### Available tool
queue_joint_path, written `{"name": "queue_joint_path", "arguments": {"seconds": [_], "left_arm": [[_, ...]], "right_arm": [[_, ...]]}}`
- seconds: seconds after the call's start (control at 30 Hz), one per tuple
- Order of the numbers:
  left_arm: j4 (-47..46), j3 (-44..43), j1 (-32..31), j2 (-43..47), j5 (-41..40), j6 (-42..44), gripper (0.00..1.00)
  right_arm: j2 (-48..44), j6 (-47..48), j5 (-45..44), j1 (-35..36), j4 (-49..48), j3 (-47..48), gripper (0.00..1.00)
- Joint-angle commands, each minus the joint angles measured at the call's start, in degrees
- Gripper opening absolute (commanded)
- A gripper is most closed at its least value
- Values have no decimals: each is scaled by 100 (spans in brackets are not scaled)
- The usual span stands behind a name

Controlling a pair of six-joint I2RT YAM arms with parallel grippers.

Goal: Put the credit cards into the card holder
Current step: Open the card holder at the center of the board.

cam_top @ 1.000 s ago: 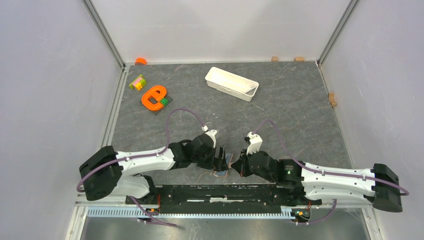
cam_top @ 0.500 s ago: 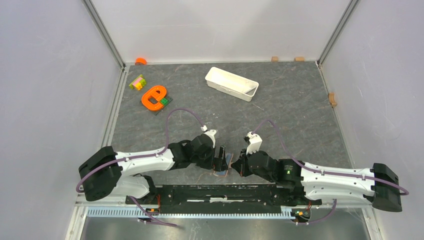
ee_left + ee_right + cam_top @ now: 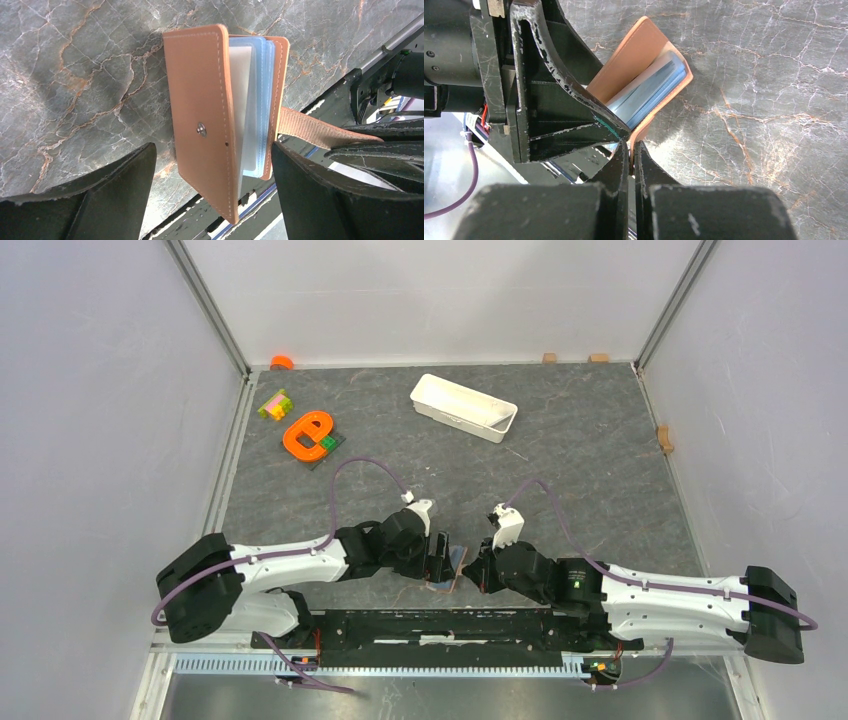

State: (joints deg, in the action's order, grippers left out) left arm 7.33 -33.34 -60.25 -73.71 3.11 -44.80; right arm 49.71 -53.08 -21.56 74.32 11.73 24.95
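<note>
Right gripper (image 3: 631, 150) clamps the card holder (image 3: 200, 110) by its strap (image 3: 310, 131), seemingly steadying it, as the wide-open, empty left gripper (image 3: 212, 150) straddles it.

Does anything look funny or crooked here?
Yes. The card holder isn't lying flat: it's propped half open at the table's near edge, blue plastic sleeves peeking out, its strap pinched in the right gripper's shut jaws.

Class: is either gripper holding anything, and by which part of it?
The right gripper holds the card holder by its strap, fingers shut on it. The left gripper holds nothing: its fingers stand open either side of the holder.
</note>
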Motion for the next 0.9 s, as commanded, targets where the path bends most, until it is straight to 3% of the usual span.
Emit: {"name": "queue_joint_path", "arguments": {"seconds": [0.0,0.4,0.67,0.87], "left_arm": [[-63,74,-30,49,-254,-151,89],[235,103,-28,-72,-602,-231,77],[315,109,-29,76,-819,-254,74],[373,104,-21,252,-924,-153,86]], "right_arm": [[-42,26,-147,47,-75,213,0],[-118,-25,-207,47,13,178,0],[-107,-145,-304,47,228,169,0],[78,-443,-512,47,698,112,0]]}}
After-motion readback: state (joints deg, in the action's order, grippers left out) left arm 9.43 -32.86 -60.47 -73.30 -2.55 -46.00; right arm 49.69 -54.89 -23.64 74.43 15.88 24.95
